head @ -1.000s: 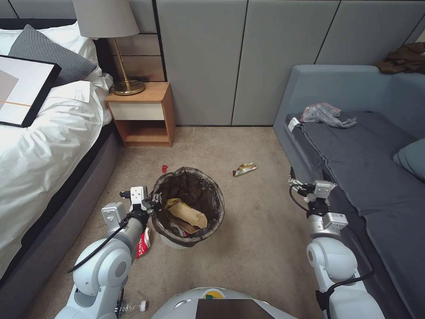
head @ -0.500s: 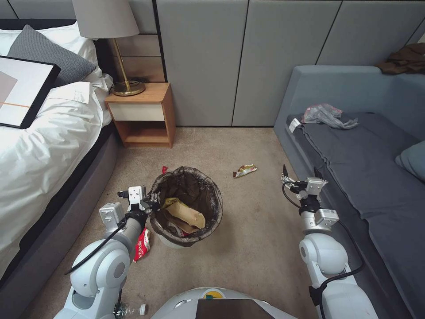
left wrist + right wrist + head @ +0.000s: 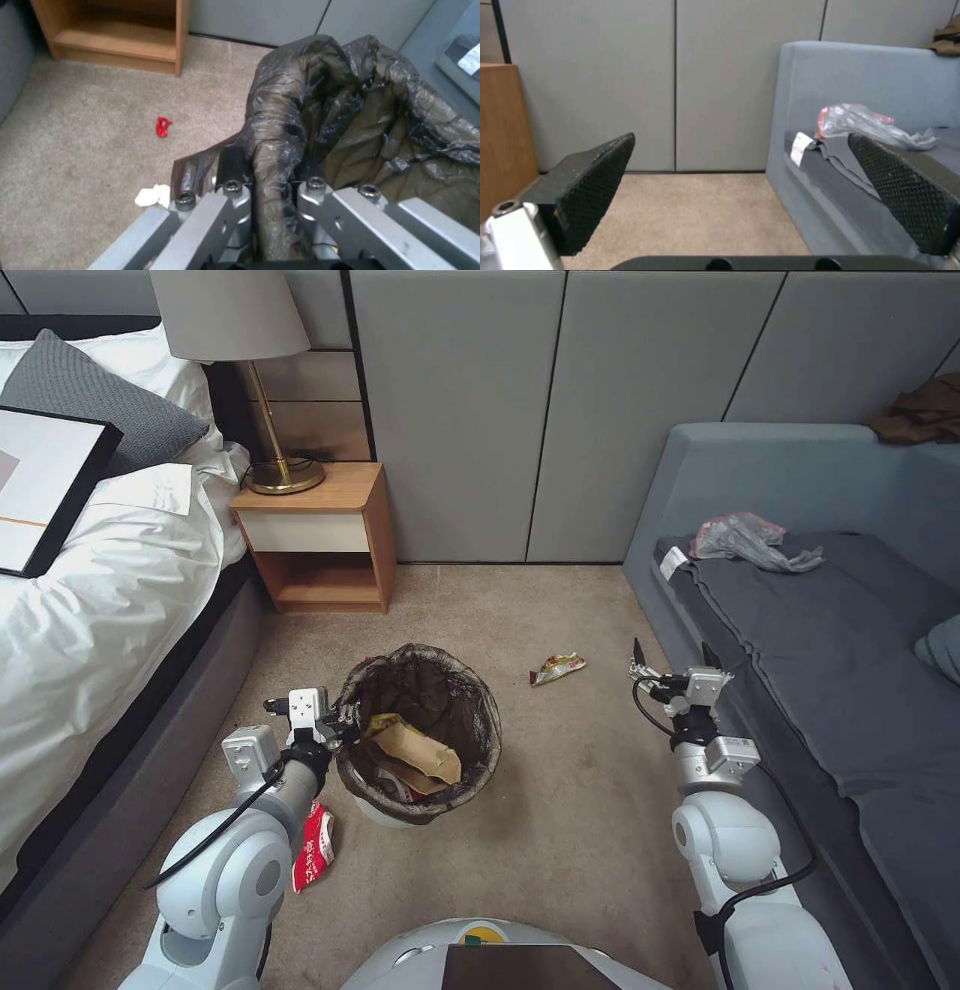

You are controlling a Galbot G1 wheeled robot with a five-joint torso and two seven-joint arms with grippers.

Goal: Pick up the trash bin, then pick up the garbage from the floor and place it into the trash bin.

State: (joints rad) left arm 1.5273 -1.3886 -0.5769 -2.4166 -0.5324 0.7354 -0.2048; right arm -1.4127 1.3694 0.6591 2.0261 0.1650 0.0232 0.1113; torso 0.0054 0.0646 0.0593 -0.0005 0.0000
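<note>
Head view: left gripper (image 3: 338,732) clamps the rim of the trash bin (image 3: 420,732) on carpet w/ a tan paper bag (image 3: 420,750) inside; yellow wrapper (image 3: 556,668) lies apart twd the sofa (image 3: 800,600), red-and-white wrapper (image 3: 312,848) by the left arm. Left wrist: fingers (image 3: 235,165) pinch the bag liner (image 3: 320,112), small red scrap (image 3: 162,126) and tissue wad (image 3: 152,195) nearby. Right wrist: right gripper (image 3: 740,195) spread wide, holding nothing, facing the sofa.

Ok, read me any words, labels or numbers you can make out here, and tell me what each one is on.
No text can be read.
Red-and-white wrapper on the carpet by the left arm: printing, too blurred to read.
Yellow wrapper on the carpet: print too small to read.
White tag on the sofa cover: nothing legible.
Plastic bag on the sofa: red markings, unreadable.
</note>
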